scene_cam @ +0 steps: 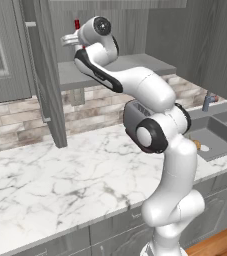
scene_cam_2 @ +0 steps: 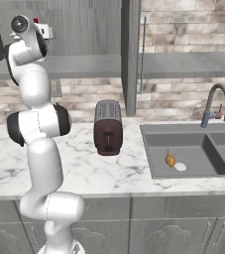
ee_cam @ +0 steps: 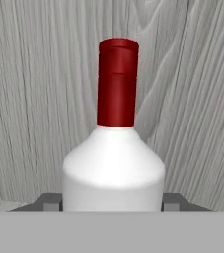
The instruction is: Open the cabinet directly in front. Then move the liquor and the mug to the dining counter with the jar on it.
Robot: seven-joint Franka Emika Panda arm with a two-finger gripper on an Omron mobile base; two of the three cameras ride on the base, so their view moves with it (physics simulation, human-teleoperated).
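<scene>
One bottle [ee_cam: 114,168] stands in the cabinet [scene_cam: 125,30]. Two fingers [ee_cam: 170,201] sit beside the bottle, one each side, maybe touching.

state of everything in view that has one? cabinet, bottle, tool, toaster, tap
cabinet: door swung open, inner shelf exposed
liquor: upright on the shelf, red cap on, between the tool's fingertips
tool: a fingertip at each side of the bottle's body; contact cannot be told
toaster: upright on the worktop, slots look empty
faucet: no water running
sink: dry, one small item in the basin
</scene>
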